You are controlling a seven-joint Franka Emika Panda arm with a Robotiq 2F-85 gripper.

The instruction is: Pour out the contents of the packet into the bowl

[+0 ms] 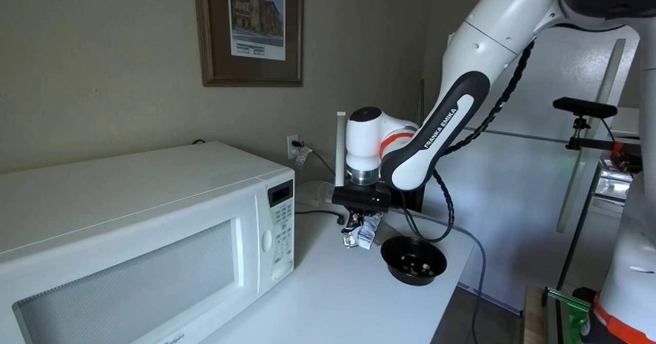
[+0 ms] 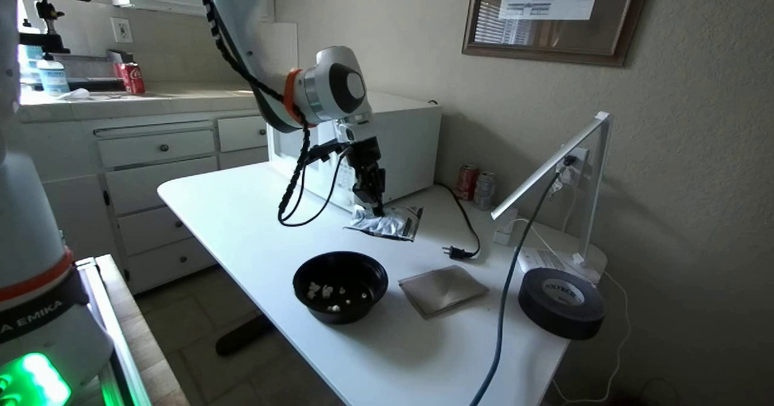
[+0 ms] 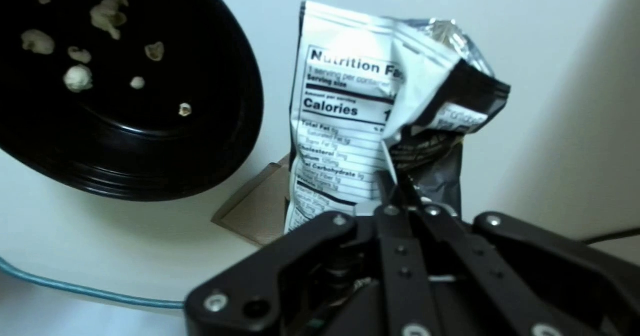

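The packet is a crumpled silver, white and black wrapper, seen in the wrist view (image 3: 345,90) and in both exterior views (image 1: 368,230) (image 2: 393,223). My gripper (image 3: 397,186) is shut on its middle, pinching a fold; the gripper also shows in both exterior views (image 1: 353,225) (image 2: 378,211). The packet hangs low over the table beside the bowl; whether it touches the table is unclear. The glossy black bowl (image 3: 200,160) stands upright, also in both exterior views (image 1: 414,280) (image 2: 344,318). Several popcorn pieces (image 3: 107,15) lie in it. The packet's inside is hidden.
A white microwave (image 1: 154,246) stands beside the gripper. A flat greyish square dish (image 2: 444,290) lies near the bowl. A loose plug (image 2: 462,253), a black tape roll (image 2: 562,303), a lamp (image 2: 550,164), two cans (image 2: 476,187) and a cable (image 2: 508,297) are on the table.
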